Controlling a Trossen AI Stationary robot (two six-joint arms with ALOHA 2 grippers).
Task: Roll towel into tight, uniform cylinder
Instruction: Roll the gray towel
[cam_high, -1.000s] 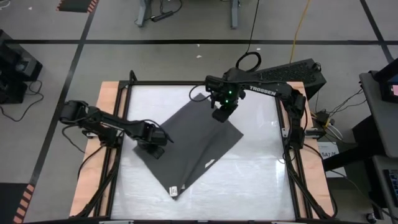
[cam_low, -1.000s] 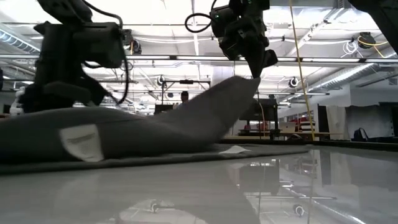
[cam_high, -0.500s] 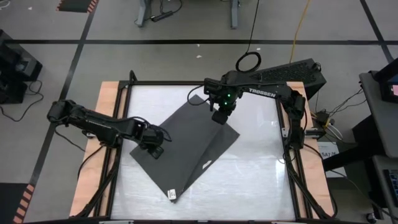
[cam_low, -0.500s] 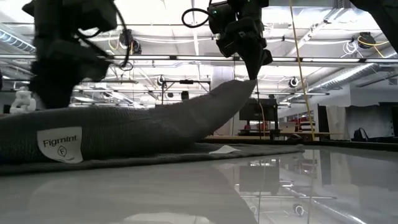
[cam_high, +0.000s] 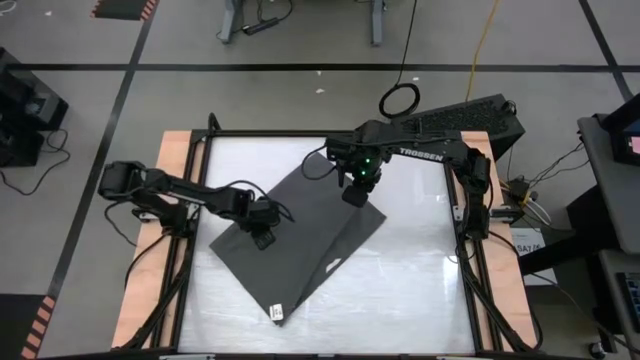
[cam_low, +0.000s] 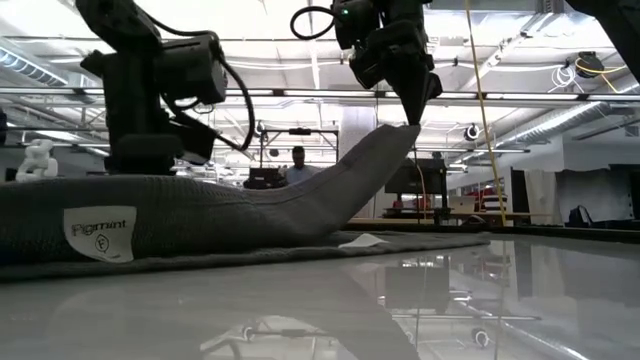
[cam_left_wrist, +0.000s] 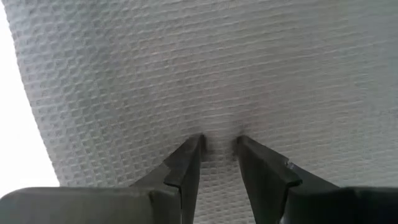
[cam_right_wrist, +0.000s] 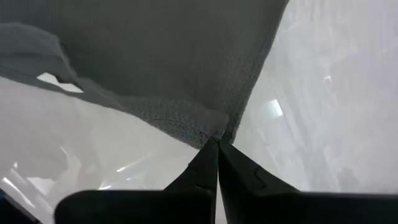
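The dark grey towel (cam_high: 300, 240) lies slantwise on the white table (cam_high: 410, 290), partly doubled over. Its white tag (cam_high: 277, 312) is at the near corner and faces the low view (cam_low: 100, 232). My left gripper (cam_high: 262, 238) points down on the towel's left part, its fingers a narrow gap apart on the weave (cam_left_wrist: 219, 142). My right gripper (cam_high: 355, 192) is shut on the top layer's right corner, held above the table (cam_low: 412, 118). The cloth slopes up to that gripper from the flat part. My left gripper comes from above, pointing down, with both fingertips (cam_left_wrist: 189, 149) on the towel's top face (cam_left_wrist: 217, 124). A small pucker of cloth sits between the tips. That part of the towel lies flat on the table. My right gripper pinches the right corner of the towel's top layer (cam_right_wrist: 214, 132) between its two shut fingers, at the hemmed edge. The fingers point down from above. The corner is lifted clear, and the cloth hangs in a smooth slope (cam_low: 340, 185) down to the part resting on the table.
A dark metal frame (cam_high: 212, 135) and wooden side strips (cam_high: 150, 290) border the table. Bare glossy surface lies to the right and near side of the towel. In the low view a person (cam_low: 297, 158) stands far off in the room behind.
My left gripper swung toward the table's left edge, then back right and farther onto the towel, rolling at the wrist. The towel's near corner slid slightly left and nearer, and the tag turned to face the low view. My right gripper kept the corner raised.
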